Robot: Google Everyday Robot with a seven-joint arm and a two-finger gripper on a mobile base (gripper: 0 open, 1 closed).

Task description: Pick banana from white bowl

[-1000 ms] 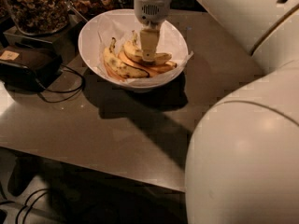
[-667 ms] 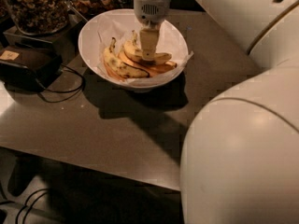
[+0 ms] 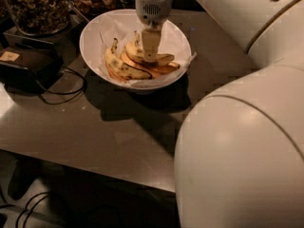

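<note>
The white bowl (image 3: pixel 92 34), lined with crumpled white paper, stands at the back of the table. Several bananas lie in it. The plump yellow banana (image 3: pixel 164 58) lies across the middle, with its dark stem tip toward the back. A darker, black-spotted banana (image 3: pixel 121 66) lies to its left, and slimmer orange-tinted bananas (image 3: pixel 159 70) lie in front. My gripper (image 3: pixel 151 56) reaches straight down from above into the bowl. Its tip rests on the middle of the plump banana and hides part of it.
Glass jars of nuts (image 3: pixel 35 6) stand behind and left of the bowl. A black box (image 3: pixel 26 65) with cables lies to the left. My large white arm links (image 3: pixel 242 146) fill the right side and hide that part of the grey table (image 3: pixel 85 132).
The gripper stays down on the banana in the bowl. The big arm link in the foreground has shifted slightly. The bananas have not moved.
</note>
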